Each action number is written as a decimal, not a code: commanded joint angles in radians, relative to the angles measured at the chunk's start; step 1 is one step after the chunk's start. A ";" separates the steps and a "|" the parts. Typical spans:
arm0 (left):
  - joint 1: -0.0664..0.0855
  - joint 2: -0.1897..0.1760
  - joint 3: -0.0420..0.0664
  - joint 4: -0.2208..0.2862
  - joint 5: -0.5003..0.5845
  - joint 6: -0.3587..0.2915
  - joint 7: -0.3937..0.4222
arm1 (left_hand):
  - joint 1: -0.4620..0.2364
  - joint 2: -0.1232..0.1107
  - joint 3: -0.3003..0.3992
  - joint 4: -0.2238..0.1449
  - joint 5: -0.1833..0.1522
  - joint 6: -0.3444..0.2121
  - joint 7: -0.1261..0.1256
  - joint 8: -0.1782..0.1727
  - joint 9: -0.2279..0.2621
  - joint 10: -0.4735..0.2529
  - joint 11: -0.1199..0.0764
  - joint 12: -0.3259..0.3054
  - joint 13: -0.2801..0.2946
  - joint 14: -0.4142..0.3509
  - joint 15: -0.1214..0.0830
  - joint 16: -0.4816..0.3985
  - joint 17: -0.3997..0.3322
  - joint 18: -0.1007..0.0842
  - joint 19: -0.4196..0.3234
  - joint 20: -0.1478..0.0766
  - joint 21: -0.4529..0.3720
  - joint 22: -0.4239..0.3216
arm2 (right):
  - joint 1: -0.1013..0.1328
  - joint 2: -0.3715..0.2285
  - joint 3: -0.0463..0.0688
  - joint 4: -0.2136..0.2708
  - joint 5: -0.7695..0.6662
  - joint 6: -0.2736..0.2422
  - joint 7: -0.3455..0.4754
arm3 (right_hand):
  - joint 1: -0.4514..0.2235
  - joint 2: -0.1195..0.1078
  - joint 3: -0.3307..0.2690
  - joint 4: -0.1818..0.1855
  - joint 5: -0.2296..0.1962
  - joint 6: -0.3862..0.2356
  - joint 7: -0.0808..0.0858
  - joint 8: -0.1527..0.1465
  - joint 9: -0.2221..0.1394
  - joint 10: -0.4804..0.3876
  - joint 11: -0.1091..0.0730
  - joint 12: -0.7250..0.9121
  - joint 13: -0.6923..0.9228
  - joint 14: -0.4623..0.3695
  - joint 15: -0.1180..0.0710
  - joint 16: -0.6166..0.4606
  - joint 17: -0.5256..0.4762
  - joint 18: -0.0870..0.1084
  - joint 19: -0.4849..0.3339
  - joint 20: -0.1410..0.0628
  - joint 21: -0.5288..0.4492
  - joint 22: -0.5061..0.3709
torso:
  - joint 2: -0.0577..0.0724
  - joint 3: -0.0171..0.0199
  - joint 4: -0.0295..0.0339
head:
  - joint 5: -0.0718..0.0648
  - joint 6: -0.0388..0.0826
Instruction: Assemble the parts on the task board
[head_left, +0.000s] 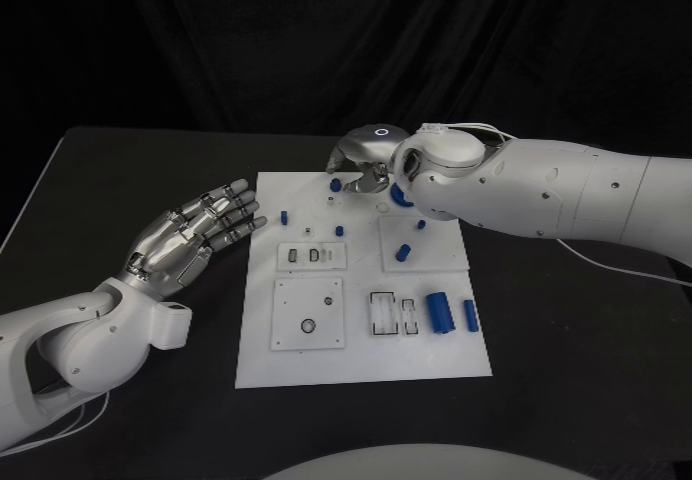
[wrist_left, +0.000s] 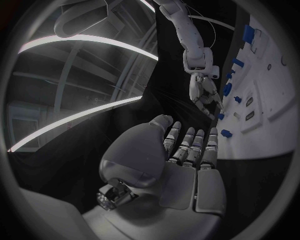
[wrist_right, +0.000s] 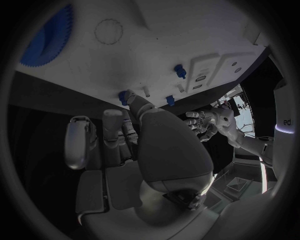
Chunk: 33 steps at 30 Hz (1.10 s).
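Head view: right hand (head_left: 364, 165) at upper centre of frame, over task board (head_left: 361, 365) far edge by blue parts (head_left: 335, 184); fingers curled, hold unclear, cannot tell. Left hand (head_left: 195, 235) left of board, fingers spread, empty. Picking step likely; next needs precise pinch.

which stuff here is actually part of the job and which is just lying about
Part of the job:
- white task board
- small blue parts
- right hand at the board's far edge
- left hand beside the board

Lying about:
- black table
- white cable
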 joint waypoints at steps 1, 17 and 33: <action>0.002 -0.006 0.000 0.006 0.006 0.013 0.245 | -0.009 -0.003 0.006 0.002 -0.006 -0.005 0.006 -0.003 -0.002 0.001 0.009 0.005 -0.001 0.002 0.007 0.005 -0.001 -0.013 0.000 0.005 -0.003 -0.001 | 0.023 -0.044 0.002 0.052 -0.003 -0.090 -0.002 | 0.007 0.002 -0.006 0.003 0.006 0.007 0.004 0.005 -0.002 0.024 -0.002 0.023 0.002 0.000 -0.008 0.007 0.006 0.009 0.003 -0.007 -0.002 0.006 | 0.000 0.0005 -0.0011 | 0.004 0.002; 0.002 -0.017 -0.004 0.013 0.006 0.010 0.241 | -0.011 -0.004 0.009 0.001 -0.007 -0.002 0.007 -0.002 -0.001 0.002 0.010 0.007 -0.001 0.003 0.008 0.006 -0.001 -0.014 0.001 0.006 -0.003 -0.001 | 0.076 -0.284 -0.008 0.229 -0.003 0.000 -0.063 | -0.150 -0.027 -0.118 0.157 0.000 0.071 -0.016 0.011 -0.011 0.726 -0.092 1.327 1.404 0.150 -0.048 0.270 0.543 -0.006 0.052 -0.046 0.021 0.081 | -0.001 0.0004 -0.0050 | -0.013 -0.007; 0.002 -0.013 -0.007 0.011 0.007 0.017 0.237 | -0.012 -0.004 0.012 0.000 -0.006 0.000 0.008 -0.001 -0.001 0.003 0.011 0.010 -0.001 0.004 0.009 0.008 -0.001 -0.015 0.001 0.006 -0.003 -0.001 | 0.031 -0.322 -0.013 0.202 -0.003 0.062 -0.114 | -0.199 -0.022 -0.159 0.193 0.015 0.068 -0.008 -0.007 -0.026 0.832 -0.084 1.356 1.498 0.230 -0.036 0.401 0.845 -0.029 0.107 -0.036 0.079 0.182 | -0.002 -0.0008 -0.0084 | -0.018 -0.011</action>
